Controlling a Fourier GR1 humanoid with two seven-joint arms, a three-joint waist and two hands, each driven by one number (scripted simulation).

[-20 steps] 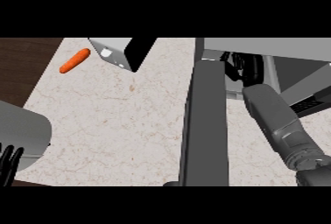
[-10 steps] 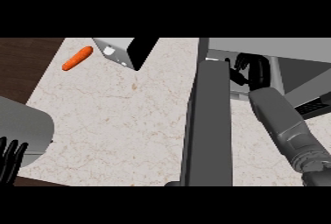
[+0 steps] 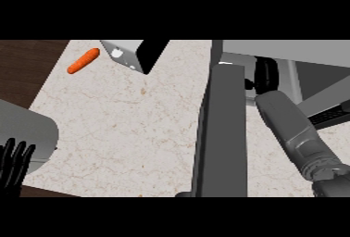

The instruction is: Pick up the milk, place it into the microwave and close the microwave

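The microwave (image 3: pixel 287 46) stands at the right, its door (image 3: pixel 222 139) swung open and seen edge-on as a dark slab. My right forearm (image 3: pixel 294 134) runs up past the door, and my right hand (image 3: pixel 266 74) sits inside the microwave's opening. No milk shows in or beside that hand, which hides whatever lies under it. A grey-white carton-like box (image 3: pixel 123 55) with a black side stands on the counter at the top, beside a carrot; I cannot tell if it is the milk. My left hand (image 3: pixel 14 162) rests open at the lower left edge.
An orange carrot (image 3: pixel 83 61) lies at the counter's top left. A grey rounded bulk (image 3: pixel 27 129) sits above my left hand. The speckled counter (image 3: pixel 130 129) ends in dark wood at the left (image 3: pixel 21 69). A dark keypad-like strip (image 3: pixel 328 118) shows at the right.
My right hand has turned in place inside the microwave opening. The box, the carrot and the left hand have kept their places.
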